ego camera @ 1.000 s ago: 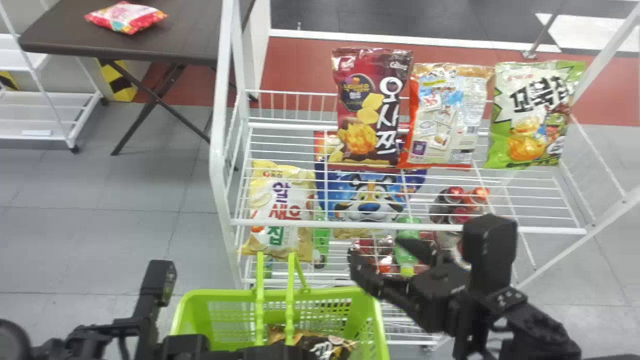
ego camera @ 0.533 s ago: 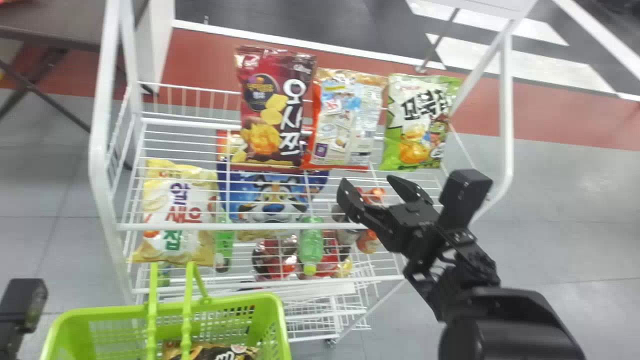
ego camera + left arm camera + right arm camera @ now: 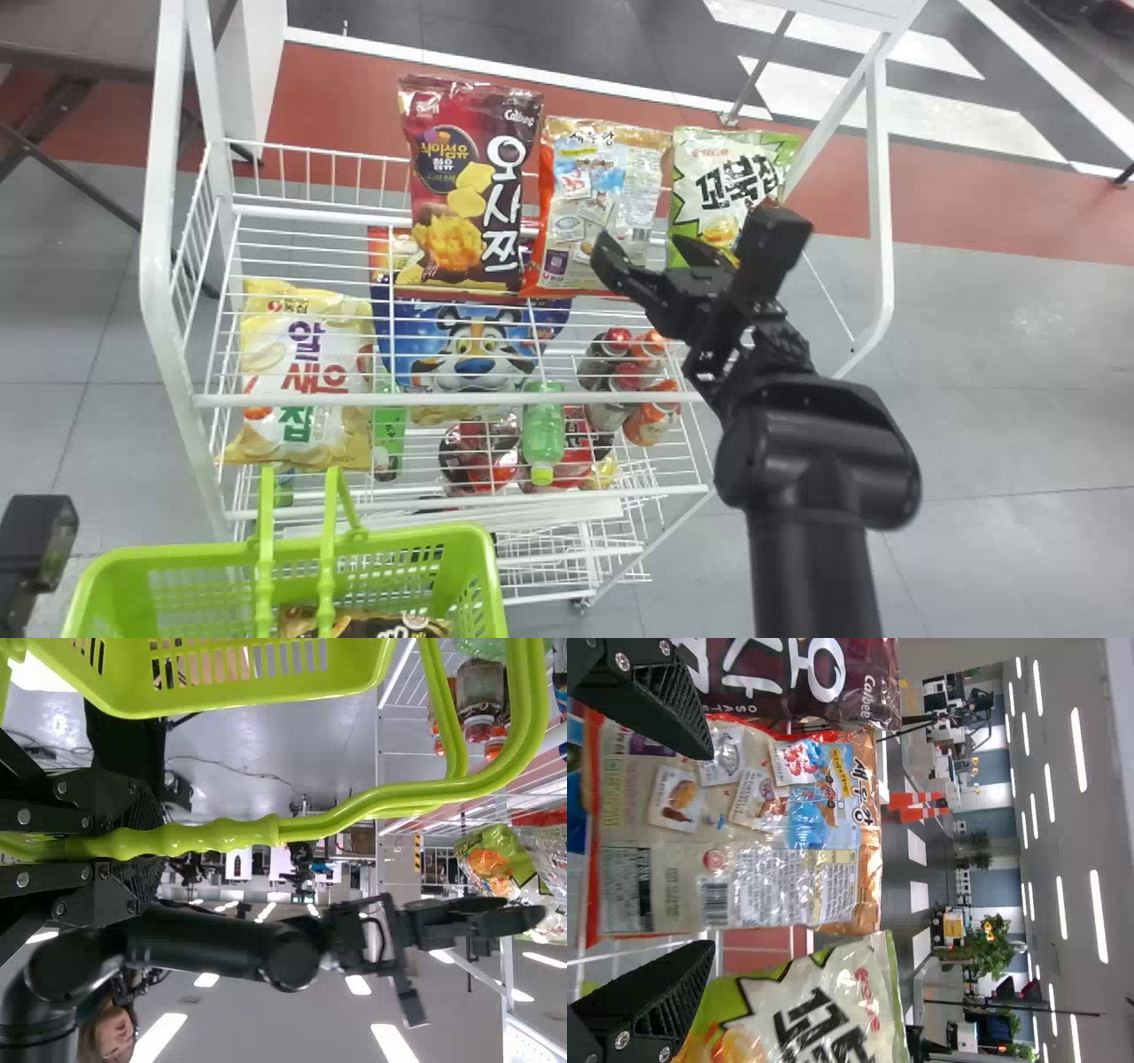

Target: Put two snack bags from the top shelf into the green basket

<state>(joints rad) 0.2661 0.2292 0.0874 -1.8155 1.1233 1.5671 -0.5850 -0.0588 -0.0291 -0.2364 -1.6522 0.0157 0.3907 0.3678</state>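
In the head view my right gripper (image 3: pixel 640 252) is open at the lower part of the orange-edged snack bag (image 3: pixel 607 199), the middle one of three upright bags on the top shelf. The right wrist view shows this bag (image 3: pixel 744 828) beyond and between the spread fingers of the right gripper (image 3: pixel 710 849). A dark red bag (image 3: pixel 469 177) stands left of it, a green-white bag (image 3: pixel 731 177) right. The green basket (image 3: pixel 177 556) holds a dark bag (image 3: pixel 372 624). Part of my left gripper (image 3: pixel 37 540) shows beside it; in the left wrist view the left gripper (image 3: pixel 133 845) is shut on the basket handle (image 3: pixel 221 833).
A yellow bag (image 3: pixel 306 372) stands at the left of the white wire rack (image 3: pixel 425 400). Lower down are a blue cereal bag (image 3: pixel 474 346), a green bottle (image 3: pixel 542 430) and several cans (image 3: pixel 651 416). The rack's right post (image 3: pixel 879 204) rises beyond the right gripper.
The head view has swung right, so rack and basket appear farther left. My right gripper has risen and advanced from below the shelf's front edge to the middle bag, its fingers apart.
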